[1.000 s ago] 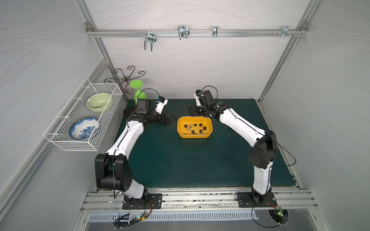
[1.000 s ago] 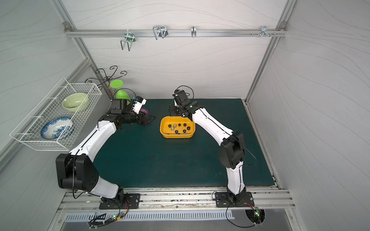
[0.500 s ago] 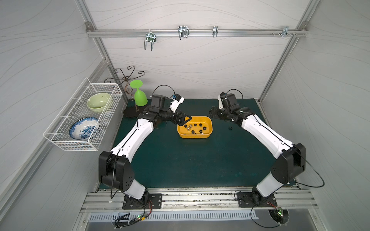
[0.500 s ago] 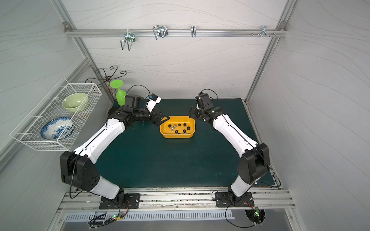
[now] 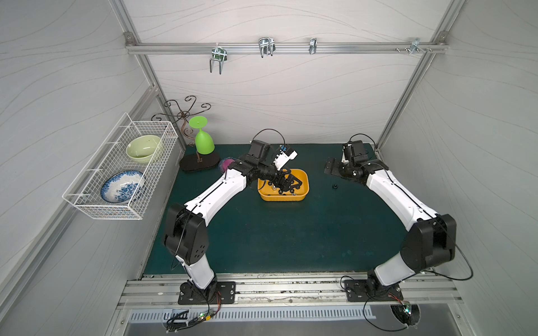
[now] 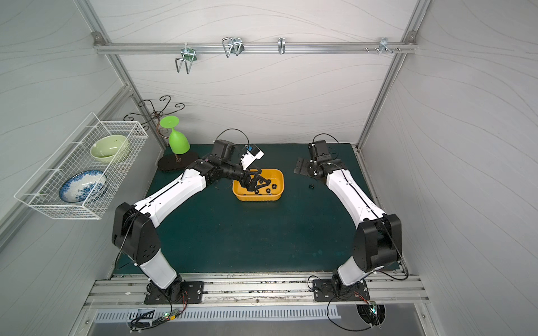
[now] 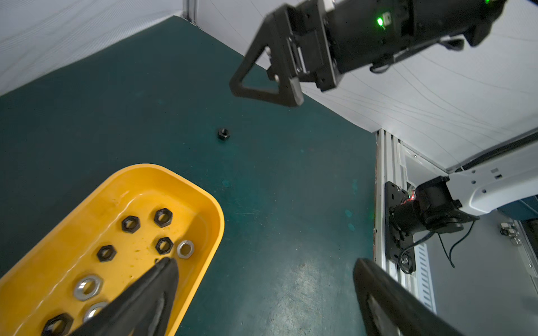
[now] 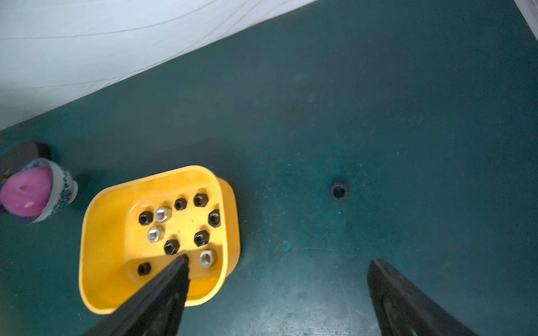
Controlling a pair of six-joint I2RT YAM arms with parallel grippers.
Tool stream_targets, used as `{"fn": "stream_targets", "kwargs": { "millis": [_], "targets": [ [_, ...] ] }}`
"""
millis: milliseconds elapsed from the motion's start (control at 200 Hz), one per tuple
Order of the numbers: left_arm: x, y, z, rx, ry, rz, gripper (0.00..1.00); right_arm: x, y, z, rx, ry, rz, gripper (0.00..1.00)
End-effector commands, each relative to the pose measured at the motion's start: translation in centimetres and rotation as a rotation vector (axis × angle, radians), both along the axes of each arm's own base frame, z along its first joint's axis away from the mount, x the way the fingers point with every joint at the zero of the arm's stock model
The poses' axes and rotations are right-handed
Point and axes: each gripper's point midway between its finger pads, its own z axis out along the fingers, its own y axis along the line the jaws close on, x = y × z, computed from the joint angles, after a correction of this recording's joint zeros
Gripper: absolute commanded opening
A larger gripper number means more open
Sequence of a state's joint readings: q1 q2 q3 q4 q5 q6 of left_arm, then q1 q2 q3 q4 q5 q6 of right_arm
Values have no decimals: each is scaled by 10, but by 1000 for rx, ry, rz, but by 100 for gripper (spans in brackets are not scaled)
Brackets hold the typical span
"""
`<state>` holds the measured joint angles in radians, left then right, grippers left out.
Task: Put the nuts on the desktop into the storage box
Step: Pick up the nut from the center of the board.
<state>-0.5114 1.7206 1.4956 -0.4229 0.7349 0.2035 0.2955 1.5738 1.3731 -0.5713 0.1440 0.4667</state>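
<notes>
Left pincer [image 5: 286, 184] is hanging spread wide over the yellow box [image 5: 281, 199] in both top views, pinching nothing. The right pincer [image 5: 331, 168], likewise spread and empty, is hovering apart from the box, on the right arm's side and nearer the back wall. One loose nut [image 5: 335, 186] is lying on the desktop [image 5: 276, 238] between the box and the right arm.

From the left wrist, the nuts [image 7: 163, 217] are sitting inside the box, with the loose nut [image 7: 223, 134] lying beyond its rim.

From the right wrist, the loose nut [image 8: 339, 191] is lying beside the box, out ahead of the parted fingers.

By my judgement the last pickup is beginning. The right pincer is needing to descend squarely over that tiny nut and close finely.
</notes>
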Motion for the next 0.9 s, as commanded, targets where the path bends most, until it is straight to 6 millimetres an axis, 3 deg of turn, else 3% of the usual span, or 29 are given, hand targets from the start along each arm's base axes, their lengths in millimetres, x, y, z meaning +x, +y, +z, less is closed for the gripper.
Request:
{"fn": "stream_targets", "kwargs": {
  "millis": [0, 135, 365, 895],
  "targets": [
    [-2, -13, -4, 3, -8, -34, 98, -2, -13, -31, 0, 98, -32, 99],
    [-5, -23, -18, 9, 13, -44, 98, 6, -30, -57, -49, 142, -83, 99],
    [-2, -34, -37, 57, -14, -37, 98, 19, -36, -91, -132, 210, -72, 98],
    [17, -42, -42, 193, -180, 30, 98, 36, -31, -146, -184, 315, 9, 79]
  ]
}}
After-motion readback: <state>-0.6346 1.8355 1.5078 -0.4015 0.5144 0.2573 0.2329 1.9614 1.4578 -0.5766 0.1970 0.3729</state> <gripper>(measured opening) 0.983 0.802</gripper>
